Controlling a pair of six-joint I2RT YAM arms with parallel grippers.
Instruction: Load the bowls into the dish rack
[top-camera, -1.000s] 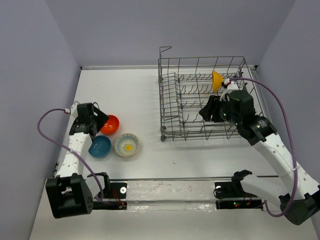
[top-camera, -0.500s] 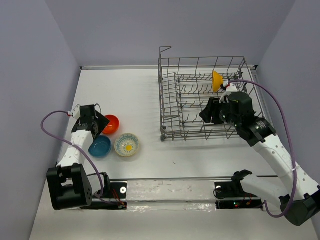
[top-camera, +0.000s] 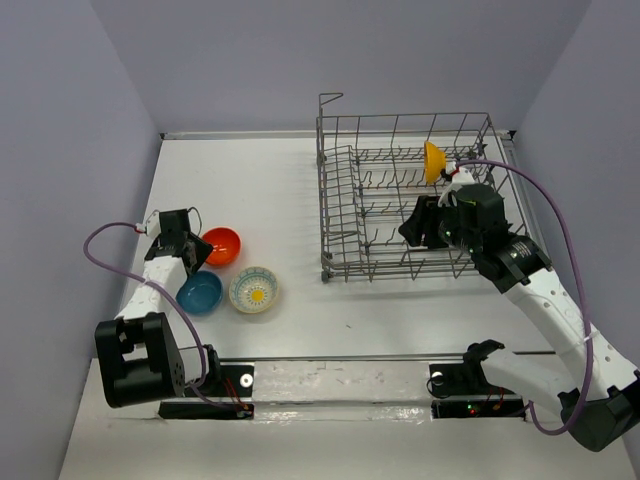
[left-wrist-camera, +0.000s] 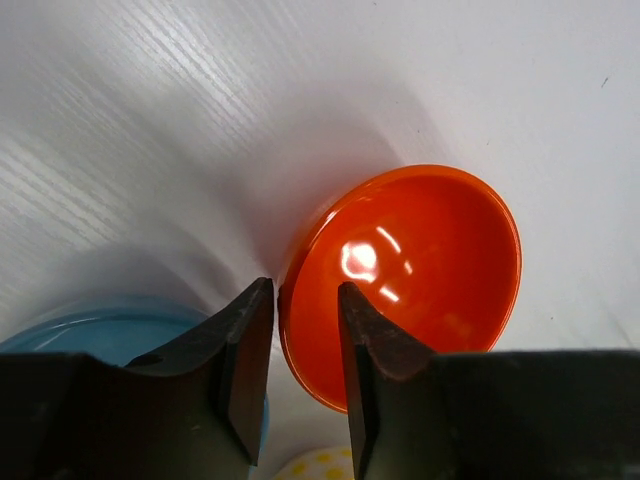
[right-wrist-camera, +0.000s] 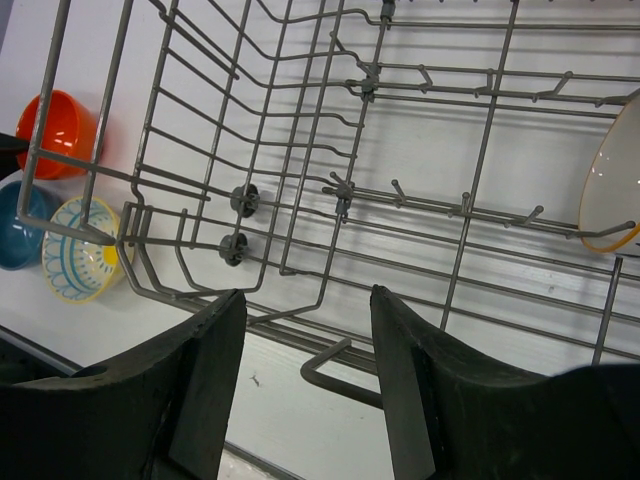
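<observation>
The orange-red bowl (top-camera: 222, 246) (left-wrist-camera: 420, 260) rests on the table at the left. My left gripper (top-camera: 200, 250) (left-wrist-camera: 305, 290) straddles its near-left rim, one finger outside and one inside, closed in on the wall. Close by lie the blue bowl (top-camera: 200, 292) (left-wrist-camera: 90, 330) and the flower-patterned bowl (top-camera: 254, 290) (right-wrist-camera: 80, 248). A yellow-tan bowl (top-camera: 433, 162) (right-wrist-camera: 612, 185) stands on edge among the tines at the back right of the dish rack (top-camera: 322, 190) (right-wrist-camera: 480, 170). My right gripper (top-camera: 420, 222) (right-wrist-camera: 305, 300) hangs open over the rack's near right part with nothing between its fingers.
The rack's tall wire sides surround the right gripper. Purple walls close in the table at the left, back and right. A purple cable (top-camera: 95, 262) loops beside the left arm. The metal base rail (top-camera: 340, 375) runs along the near edge.
My left gripper has drawn back and down to the orange-red bowl's rim, and its jaws have narrowed around it. The right arm and the bowls have not moved.
</observation>
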